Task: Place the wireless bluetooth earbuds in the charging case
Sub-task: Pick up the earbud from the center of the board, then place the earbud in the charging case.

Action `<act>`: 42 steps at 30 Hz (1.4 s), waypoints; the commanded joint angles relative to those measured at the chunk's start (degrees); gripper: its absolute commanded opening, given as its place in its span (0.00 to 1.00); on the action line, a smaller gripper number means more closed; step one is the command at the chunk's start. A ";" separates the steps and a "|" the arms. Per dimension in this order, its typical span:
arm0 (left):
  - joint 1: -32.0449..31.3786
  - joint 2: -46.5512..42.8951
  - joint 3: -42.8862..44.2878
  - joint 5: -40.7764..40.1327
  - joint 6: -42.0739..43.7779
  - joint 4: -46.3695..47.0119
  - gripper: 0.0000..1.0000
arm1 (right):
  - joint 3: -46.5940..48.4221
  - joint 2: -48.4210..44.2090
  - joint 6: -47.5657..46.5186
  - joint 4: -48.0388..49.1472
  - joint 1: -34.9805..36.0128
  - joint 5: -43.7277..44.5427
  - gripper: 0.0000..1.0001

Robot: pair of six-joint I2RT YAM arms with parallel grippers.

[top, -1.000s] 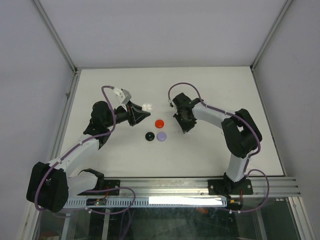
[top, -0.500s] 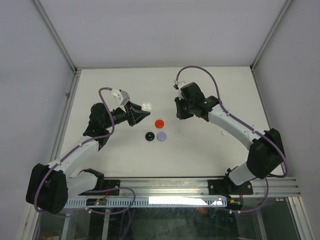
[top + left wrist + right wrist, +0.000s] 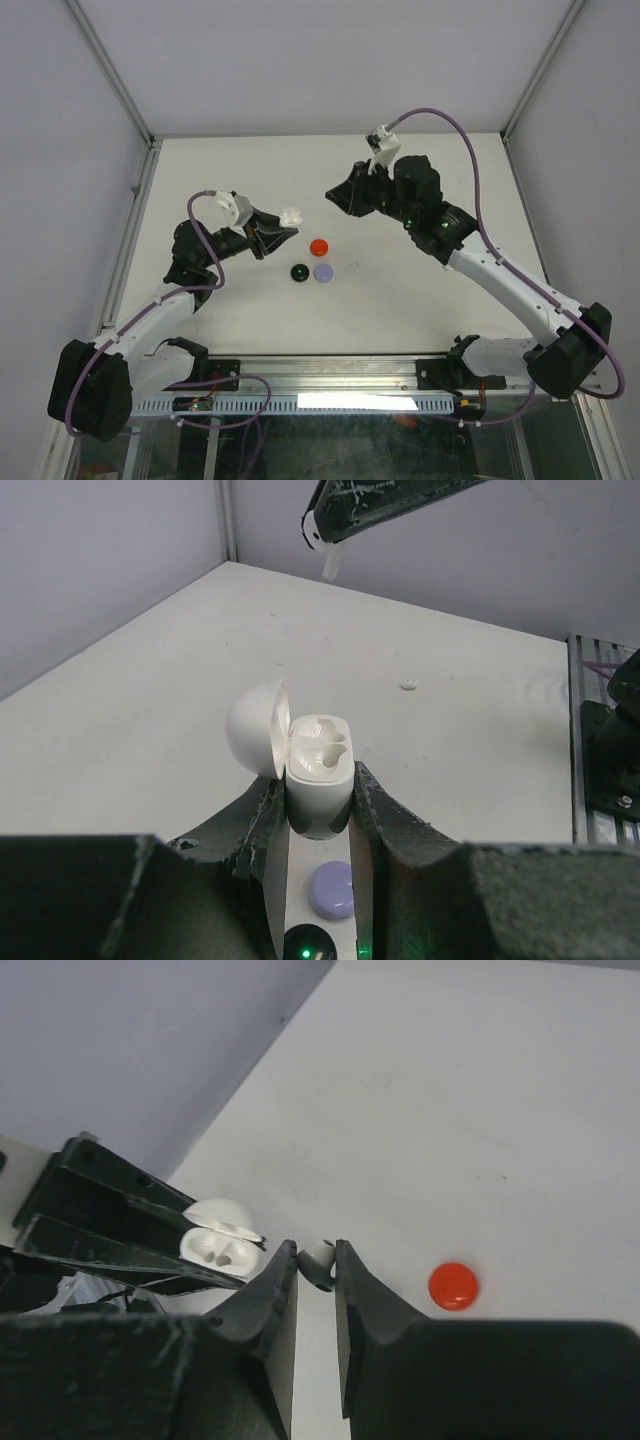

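- Left gripper (image 3: 320,802): clamped on the open white case (image 3: 318,760), held above the table (image 3: 430,290).
- Right gripper (image 3: 316,1272): pinches a white earbud (image 3: 319,1255) near the case.
- Red disc (image 3: 319,246), black disc (image 3: 299,272) and lavender disc (image 3: 324,272): on the table.

No legible text or markings anywhere

Overhead; close wrist views sharing charging case (image 3: 318,780)

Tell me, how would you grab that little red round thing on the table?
Grab the red round case by its rim, a finger on each side, coming straight down from above. It lies flat and low on the table, so nothing sticks up to pinch sideways. The black case and lavender case sit apart from it, leaving finger room.
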 commanded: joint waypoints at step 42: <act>0.27 -6.62 -6.25 2.75 5.61 16.85 0.03 | -9.01 2.83 15.19 31.89 10.22 -11.99 0.05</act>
